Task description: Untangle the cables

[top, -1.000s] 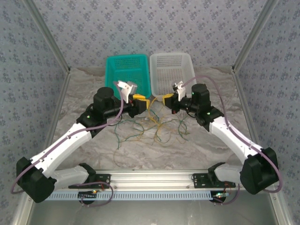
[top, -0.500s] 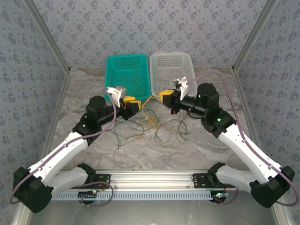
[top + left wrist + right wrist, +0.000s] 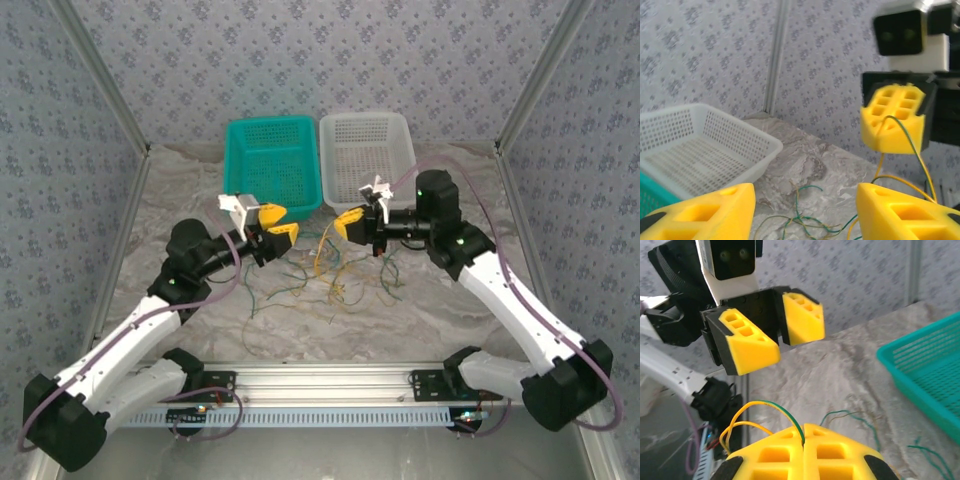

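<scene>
Compared with the view of one second earlier, the left arm has drawn back toward its own side. The left hand (image 3: 272,232) now sits farther from the right hand (image 3: 350,222), and a wider gap separates the two above the counter (image 3: 180,200). The right hand has risen slightly and still faces the left hand across this gap.

Left hand: the yellow fingers (image 3: 705,212) are spread apart with nothing between them. In the left wrist view the counter and a few wire loops show through the opening.

Right hand: the yellow fingers (image 3: 835,450) are pressed together on the cables (image 3: 335,290). In the right wrist view one dark green wire and one yellowish wire emerge from the seam between the pads and arch away to the left. In the left wrist view the same two wires hang from the right hand (image 3: 894,120) toward the counter.

Most of the cables lie as a loose tangle of green and yellowish loops on the counter, below and between the two hands. Several yellowish strands rise from it to the right hand.

Behind the hands, a teal basket (image 3: 270,160) and a white basket (image 3: 365,155) stand side by side, touching, against the back wall.
</scene>
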Robot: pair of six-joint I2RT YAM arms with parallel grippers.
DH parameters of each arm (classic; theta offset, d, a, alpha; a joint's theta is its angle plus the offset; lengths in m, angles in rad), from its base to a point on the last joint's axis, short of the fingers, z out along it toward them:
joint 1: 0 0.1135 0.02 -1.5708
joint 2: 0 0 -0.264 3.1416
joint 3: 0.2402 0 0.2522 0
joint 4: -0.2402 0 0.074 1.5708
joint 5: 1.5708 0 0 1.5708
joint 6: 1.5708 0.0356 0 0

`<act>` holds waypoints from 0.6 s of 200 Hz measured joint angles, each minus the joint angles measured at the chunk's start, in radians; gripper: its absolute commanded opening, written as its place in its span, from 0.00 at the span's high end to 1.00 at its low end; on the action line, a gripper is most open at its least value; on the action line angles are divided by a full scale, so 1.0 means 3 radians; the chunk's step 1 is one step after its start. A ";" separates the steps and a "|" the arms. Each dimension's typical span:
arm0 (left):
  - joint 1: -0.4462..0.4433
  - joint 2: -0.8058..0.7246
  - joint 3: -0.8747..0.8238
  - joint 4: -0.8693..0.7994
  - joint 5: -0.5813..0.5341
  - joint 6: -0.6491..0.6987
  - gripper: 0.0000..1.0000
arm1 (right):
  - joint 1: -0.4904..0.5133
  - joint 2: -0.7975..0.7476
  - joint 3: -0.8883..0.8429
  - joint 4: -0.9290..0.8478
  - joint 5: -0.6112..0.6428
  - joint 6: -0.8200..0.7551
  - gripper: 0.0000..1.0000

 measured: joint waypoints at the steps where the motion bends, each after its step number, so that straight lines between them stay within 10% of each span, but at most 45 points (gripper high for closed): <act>1: -0.0009 0.0006 0.0000 0.0005 0.0006 0.0029 0.38 | 0.0000 0.0006 0.0003 -0.0003 -0.0008 0.0000 1.00; 120: -0.0608 0.0571 0.0130 0.0245 0.0231 0.0796 0.34 | 0.0020 0.0305 0.0214 -0.0025 -0.0273 0.0120 1.00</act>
